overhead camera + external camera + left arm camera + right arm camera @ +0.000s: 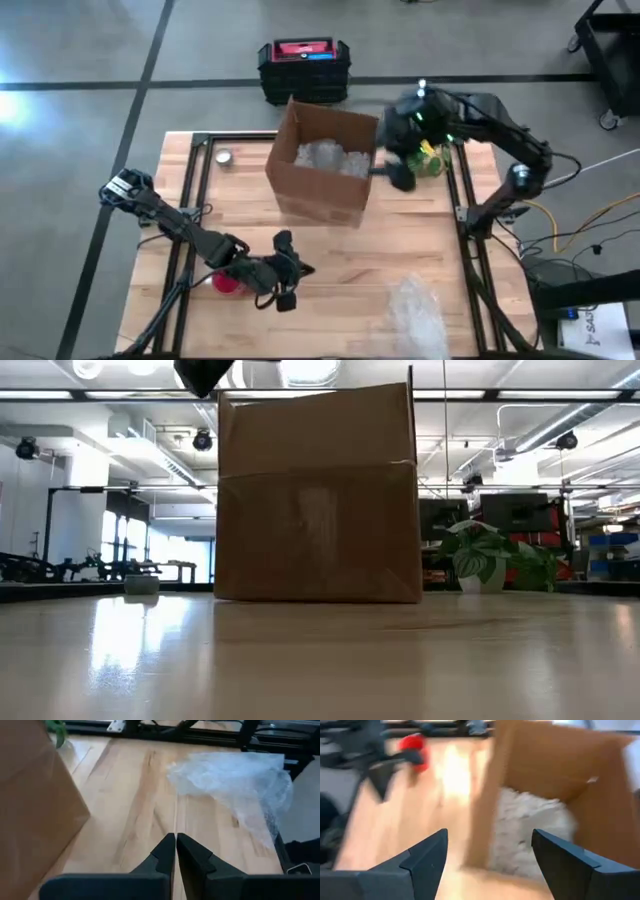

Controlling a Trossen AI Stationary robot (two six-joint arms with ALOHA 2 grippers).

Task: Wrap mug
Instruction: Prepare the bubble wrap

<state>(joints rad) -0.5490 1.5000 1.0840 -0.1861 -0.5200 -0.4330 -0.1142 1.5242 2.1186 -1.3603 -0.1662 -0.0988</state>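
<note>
A red mug [228, 282] stands on the table near its front left, close beside my left arm; it also shows far off in the right wrist view [415, 749]. My left gripper [287, 272] [175, 845] is shut on nothing, just right of the mug, pointing toward a loose sheet of bubble wrap [415, 310] [235, 780] that lies flat on the table. My right gripper [400, 178] [490, 855] hovers open at the right wall of an open cardboard box [320, 165] [555, 780], above the table.
The box [315, 495] stands at the back of the table with white wrap [330, 158] inside. A potted plant [430, 158] stands at its right and a small round object [224, 156] at the far left. A black and red case [303, 68] sits on the floor beyond.
</note>
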